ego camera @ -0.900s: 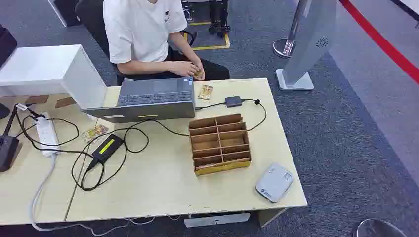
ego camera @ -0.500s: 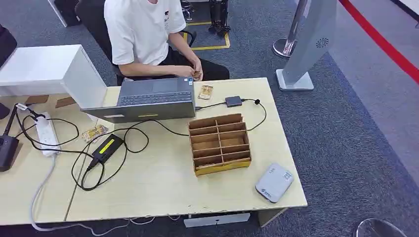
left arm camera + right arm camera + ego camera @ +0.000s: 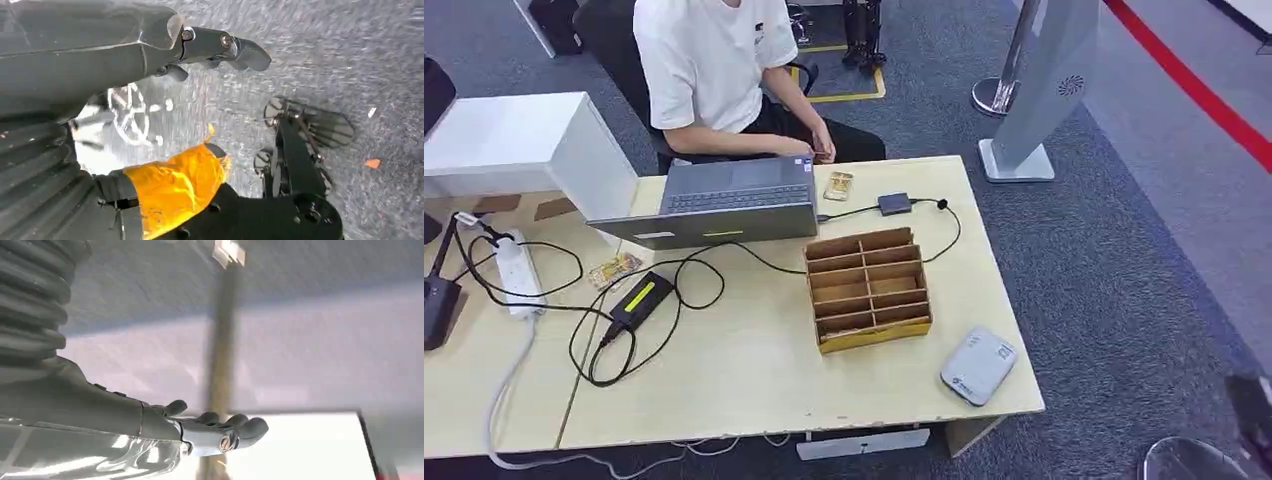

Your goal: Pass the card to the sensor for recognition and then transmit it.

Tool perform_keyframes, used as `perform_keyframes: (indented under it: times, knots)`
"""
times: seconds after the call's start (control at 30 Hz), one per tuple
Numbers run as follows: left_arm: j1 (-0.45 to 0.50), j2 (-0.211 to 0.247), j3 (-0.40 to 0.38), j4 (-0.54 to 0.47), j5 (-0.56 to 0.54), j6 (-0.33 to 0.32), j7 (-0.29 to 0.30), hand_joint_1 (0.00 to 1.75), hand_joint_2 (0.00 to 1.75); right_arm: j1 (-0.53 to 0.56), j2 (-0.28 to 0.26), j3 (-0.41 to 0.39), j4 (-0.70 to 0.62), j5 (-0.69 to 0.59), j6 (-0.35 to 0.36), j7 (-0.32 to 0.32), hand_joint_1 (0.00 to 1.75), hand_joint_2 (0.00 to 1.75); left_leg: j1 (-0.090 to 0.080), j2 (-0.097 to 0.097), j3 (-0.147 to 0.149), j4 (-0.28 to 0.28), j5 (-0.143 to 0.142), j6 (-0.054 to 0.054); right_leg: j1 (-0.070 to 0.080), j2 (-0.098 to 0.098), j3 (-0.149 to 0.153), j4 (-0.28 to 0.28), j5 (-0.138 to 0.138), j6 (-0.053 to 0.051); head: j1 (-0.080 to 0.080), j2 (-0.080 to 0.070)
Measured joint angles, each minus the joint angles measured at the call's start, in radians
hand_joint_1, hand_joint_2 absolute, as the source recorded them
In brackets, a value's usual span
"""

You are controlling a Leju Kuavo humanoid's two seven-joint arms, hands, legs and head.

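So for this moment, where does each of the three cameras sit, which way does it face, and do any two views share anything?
Head view: high on the robot, looking forward and down at the table, the card holder, the grey sensor and a seated person.
Left wrist view: behind the left hand, looking down at grey carpet.
Right wrist view: behind the right hand, facing a blurred pale surface and a post.
Shared: the grey carpet, seen from the head and left wrist.

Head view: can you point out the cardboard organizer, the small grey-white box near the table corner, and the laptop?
cardboard organizer (image 3: pixel 868 290), head view, on a middle divider.
grey-white box (image 3: pixel 978 366), head view, on its top face.
laptop (image 3: pixel 724 200), head view, on the keyboard.
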Motion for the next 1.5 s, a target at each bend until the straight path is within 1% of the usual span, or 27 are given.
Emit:
perform_keyframes:
  times: [0.07, 0.13, 0.23, 0.33, 0.43, 0.5, 0.6, 0.67, 0.7, 0.83, 0.87, 0.93, 1.0, 1.03, 1.07, 1.1, 1.13, 1.17, 1.2, 1.23, 1.27, 1.3, 1.33, 1.37, 1.4, 1.43, 1.5]
  knots:
    - [-0.008, 0.000, -0.011, 0.000, -0.003, -0.002, -0.009, 0.00, 1.75, -0.125, -0.026, 0.121, 0.000, 0.055, 0.000, 0.061, 0.00, 1.75, 0.000, 0.002, 0.000, 0.001, 0.001, 0.002, 0.000, 0.001, 0.000, 0.000, 0.001, 0.001, -0.001, 0.000]
    - [-0.012, 0.000, -0.027, 0.002, -0.012, -0.004, -0.014, 0.00, 1.75, -0.244, -0.031, 0.225, -0.001, 0.155, 0.000, 0.142, 0.00, 1.75, 0.000, 0.000, 0.001, 0.001, 0.004, 0.001, 0.000, 0.000, 0.000, 0.000, 0.002, 0.001, -0.002, 0.000]
    - [-0.012, 0.000, -0.054, 0.002, -0.035, -0.013, -0.016, 0.00, 1.75, -0.373, -0.034, 0.316, -0.002, 0.292, 0.000, 0.236, 0.00, 1.75, 0.000, -0.009, -0.001, 0.001, 0.008, 0.002, 0.000, -0.007, 0.000, 0.000, 0.002, 0.002, -0.002, 0.000]
    - [-0.012, 0.001, -0.076, 0.002, -0.044, -0.021, -0.016, 0.00, 1.75, -0.465, -0.035, 0.364, -0.002, 0.401, 0.000, 0.271, 0.00, 1.75, 0.001, -0.013, -0.004, 0.001, 0.008, 0.002, 0.001, -0.011, -0.001, 0.000, 0.002, 0.002, -0.001, 0.000]
    - [-0.013, 0.004, -0.092, 0.004, -0.049, -0.026, -0.017, 0.00, 1.75, -0.537, -0.035, 0.391, -0.002, 0.481, 0.000, 0.281, 0.00, 1.75, 0.001, -0.014, -0.005, 0.001, 0.008, 0.002, 0.001, -0.012, -0.002, 0.000, 0.002, 0.002, -0.002, 0.000]
    - [-0.013, 0.005, -0.102, 0.005, -0.056, -0.024, -0.033, 0.00, 1.75, -0.590, -0.031, 0.401, -0.002, 0.548, 0.000, 0.291, 0.00, 1.75, 0.001, -0.013, -0.007, 0.001, 0.008, 0.002, 0.000, -0.012, -0.003, 0.000, 0.002, 0.002, -0.002, 0.000]
    - [-0.013, 0.008, -0.122, 0.005, -0.074, -0.001, -0.092, 0.00, 1.75, -0.664, -0.021, 0.413, -0.003, 0.640, 0.000, 0.287, 0.00, 1.75, 0.001, -0.013, -0.007, 0.001, 0.008, 0.002, 0.001, -0.012, -0.003, 0.000, 0.002, 0.002, -0.001, 0.000]
    - [-0.015, 0.009, -0.135, 0.007, -0.090, 0.021, -0.175, 0.00, 1.75, -0.705, -0.009, 0.416, -0.003, 0.685, 0.000, 0.267, 0.00, 1.75, 0.001, -0.013, -0.006, 0.001, 0.009, 0.001, 0.001, -0.012, -0.003, 0.000, 0.002, 0.002, -0.001, 0.000]
    - [-0.016, 0.010, -0.142, 0.008, -0.092, 0.026, -0.193, 0.00, 1.75, -0.724, -0.004, 0.416, -0.003, 0.692, 0.000, 0.263, 0.00, 1.75, 0.001, -0.014, -0.006, 0.001, 0.009, 0.002, 0.001, -0.012, -0.003, 0.000, 0.002, 0.002, -0.001, 0.000]
    - [-0.016, 0.014, -0.155, 0.008, -0.092, 0.003, -0.203, 0.00, 1.75, -0.781, 0.029, 0.420, -0.005, 0.748, 0.000, 0.230, 0.00, 1.75, 0.001, -0.014, -0.008, 0.001, 0.010, 0.002, 0.001, -0.013, -0.003, 0.001, 0.003, 0.002, -0.002, 0.000]
    - [-0.017, 0.015, -0.157, 0.008, -0.089, -0.011, -0.201, 0.00, 1.75, -0.796, 0.043, 0.420, -0.008, 0.763, 0.000, 0.221, 0.00, 1.75, 0.001, -0.014, -0.008, 0.001, 0.010, 0.002, 0.001, -0.013, -0.003, 0.001, 0.003, 0.002, -0.001, 0.000]
    - [-0.018, 0.015, -0.161, 0.008, -0.075, -0.049, -0.198, 0.00, 1.75, -0.836, 0.094, 0.422, -0.010, 0.813, 0.000, 0.222, 0.00, 1.75, 0.001, -0.011, -0.007, 0.001, 0.010, 0.002, 0.001, -0.010, -0.004, 0.001, 0.004, 0.002, -0.001, 0.000]
    - [-0.017, 0.014, -0.161, 0.008, -0.062, -0.081, -0.198, 0.00, 1.75, -0.876, 0.158, 0.422, -0.011, 0.872, 0.000, 0.250, 0.00, 1.75, 0.001, -0.007, -0.005, 0.001, 0.010, 0.001, 0.001, -0.006, -0.006, 0.002, 0.005, 0.000, -0.001, 0.000]
    - [-0.019, 0.014, -0.161, 0.009, -0.059, -0.090, -0.199, 0.00, 1.75, -0.876, 0.180, 0.422, -0.018, 0.925, 0.000, 0.288, 0.00, 1.75, 0.002, -0.005, -0.004, -0.001, 0.009, -0.002, 0.002, -0.004, -0.006, 0.002, 0.003, -0.003, -0.002, 0.000]
    - [-0.022, 0.009, -0.161, 0.008, -0.055, -0.097, -0.201, 0.00, 1.75, -0.817, 0.197, 0.402, -0.088, 1.027, 0.003, 0.382, 0.00, 1.75, 0.008, -0.006, -0.003, -0.003, 0.009, -0.003, 0.006, -0.004, 0.002, -0.002, 0.004, -0.002, -0.005, 0.000]
    - [-0.026, 0.001, -0.161, 0.008, -0.052, -0.101, -0.202, 0.00, 1.75, -0.732, 0.206, 0.362, -0.234, 1.152, 0.010, 0.493, 0.00, 1.75, 0.022, -0.009, 0.008, -0.003, 0.006, -0.008, 0.021, -0.006, 0.019, -0.012, 0.003, -0.005, -0.008, 0.000]
    - [-0.024, 0.001, -0.161, 0.008, -0.047, -0.106, -0.204, 0.00, 1.75, -0.634, 0.213, 0.283, -0.421, 1.361, 0.027, 0.587, 0.00, 1.75, 0.032, -0.014, 0.020, -0.004, 0.000, -0.017, 0.031, -0.009, 0.034, -0.020, 0.002, -0.012, 0.008, 0.000]
    - [-0.023, -0.001, -0.162, 0.008, -0.045, -0.110, -0.206, 0.00, 1.75, -0.533, 0.233, 0.214, -0.523, 1.556, 0.042, 0.592, 0.00, 1.75, 0.035, -0.014, 0.024, -0.003, -0.004, -0.020, 0.034, -0.010, 0.040, -0.021, 0.002, -0.015, 0.021, 0.000]
    - [-0.025, -0.002, -0.163, 0.008, -0.043, -0.111, -0.208, 0.00, 1.75, -0.444, 0.259, 0.134, -0.605, 1.794, 0.052, 0.573, 0.00, 1.75, 0.033, -0.012, 0.023, -0.002, -0.004, -0.019, 0.033, -0.008, 0.034, -0.018, 0.002, -0.015, 0.026, 0.000]
    - [-0.031, -0.005, -0.164, 0.009, -0.042, -0.112, -0.211, 0.00, 1.75, -0.365, 0.289, 0.007, -0.708, 2.148, 0.057, 0.556, 0.00, 1.75, 0.027, -0.014, 0.016, 0.000, 0.003, -0.011, 0.026, -0.011, 0.023, -0.015, 0.002, -0.014, 0.011, 0.000]
    - [-0.036, -0.007, -0.166, 0.008, -0.042, -0.115, -0.211, 0.00, 1.75, -0.313, 0.295, -0.126, -0.787, 2.408, 0.065, 0.553, 0.00, 1.75, 0.025, -0.027, 0.006, 0.000, 0.008, -0.009, 0.022, -0.024, 0.016, -0.011, -0.001, -0.010, 0.004, 0.000]
    - [-0.035, -0.008, -0.168, 0.008, -0.041, -0.116, -0.212, 0.00, 1.75, -0.272, 0.296, -0.258, -0.849, 2.446, 0.071, 0.544, 0.00, 1.75, 0.024, -0.045, -0.004, 0.000, 0.011, -0.010, 0.022, -0.039, 0.014, -0.010, -0.002, -0.010, 0.004, 0.000]
    - [-0.030, -0.008, -0.170, 0.008, -0.042, -0.117, -0.213, 0.00, 1.75, -0.248, 0.307, -0.381, -0.897, 2.439, 0.080, 0.536, 0.00, 1.75, 0.025, -0.051, -0.008, 0.000, 0.013, -0.012, 0.022, -0.046, 0.011, -0.010, -0.002, -0.010, 0.010, 0.000]
    - [-0.020, -0.008, -0.171, 0.009, -0.042, -0.117, -0.212, 0.00, 1.75, -0.229, 0.322, -0.470, -0.932, 2.433, 0.082, 0.519, 0.00, 1.75, 0.025, -0.051, -0.009, 0.000, 0.013, -0.013, 0.022, -0.046, 0.009, -0.010, -0.002, -0.011, 0.009, 0.000]
    - [-0.010, -0.007, -0.172, 0.009, -0.042, -0.117, -0.213, 0.00, 1.75, -0.212, 0.334, -0.539, -0.968, 2.419, 0.086, 0.509, 0.00, 1.75, 0.024, -0.048, -0.010, 0.000, 0.013, -0.013, 0.022, -0.043, 0.008, -0.010, -0.002, -0.012, 0.010, 0.000]
    - [-0.006, -0.005, -0.172, 0.010, -0.042, -0.118, -0.213, 0.00, 1.75, -0.194, 0.344, -0.601, -1.009, 2.368, 0.091, 0.499, 0.00, 1.75, 0.024, -0.044, -0.010, 0.000, 0.012, -0.014, 0.022, -0.040, 0.007, -0.010, -0.001, -0.012, 0.009, 0.000]
    - [-0.011, -0.003, -0.174, 0.010, -0.043, -0.118, -0.213, 0.00, 1.75, -0.167, 0.361, -0.641, -1.057, 2.300, 0.098, 0.485, 0.00, 1.75, 0.022, -0.036, -0.009, 0.000, 0.010, -0.013, 0.021, -0.033, 0.006, -0.010, -0.001, -0.012, 0.009, 0.000]
